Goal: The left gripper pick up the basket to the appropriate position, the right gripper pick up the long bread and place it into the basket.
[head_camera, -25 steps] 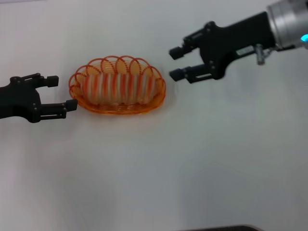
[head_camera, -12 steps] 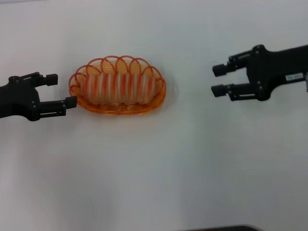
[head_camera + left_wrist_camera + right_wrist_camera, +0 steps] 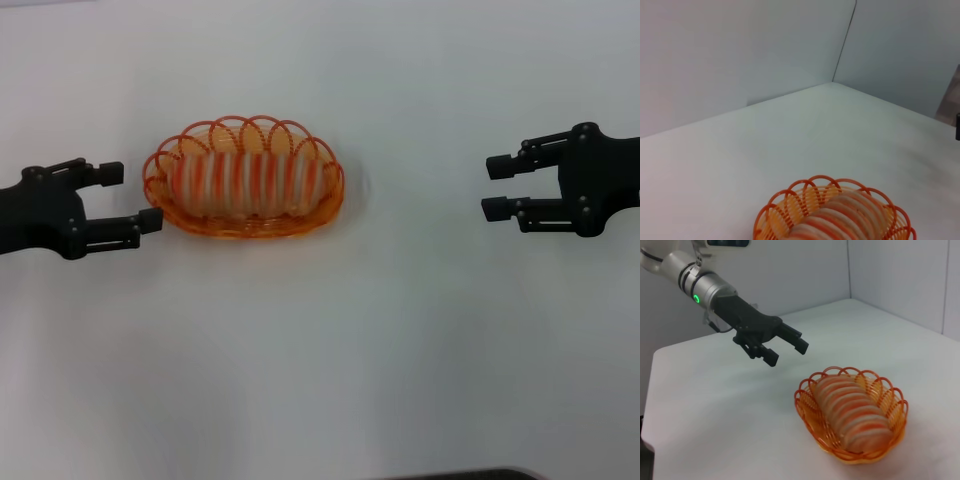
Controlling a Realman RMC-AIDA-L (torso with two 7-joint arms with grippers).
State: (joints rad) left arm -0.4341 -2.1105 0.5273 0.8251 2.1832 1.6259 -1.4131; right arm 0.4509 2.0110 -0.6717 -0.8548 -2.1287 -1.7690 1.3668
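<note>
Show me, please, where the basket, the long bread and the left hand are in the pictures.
basket (image 3: 335,190): head view, on the looped wire rim at its right end.
long bread (image 3: 245,180): head view, on the striped top, mid-loaf.
left hand (image 3: 128,196): head view, midway between its two open fingertips.

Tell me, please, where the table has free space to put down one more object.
Bare table spans the whole near side and the gap between basket and open right gripper. It is crowded only between the basket, holding the long bread, and the open left gripper.

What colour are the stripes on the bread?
Orange-red, across the tan bread; the right wrist view shows them best.
</note>
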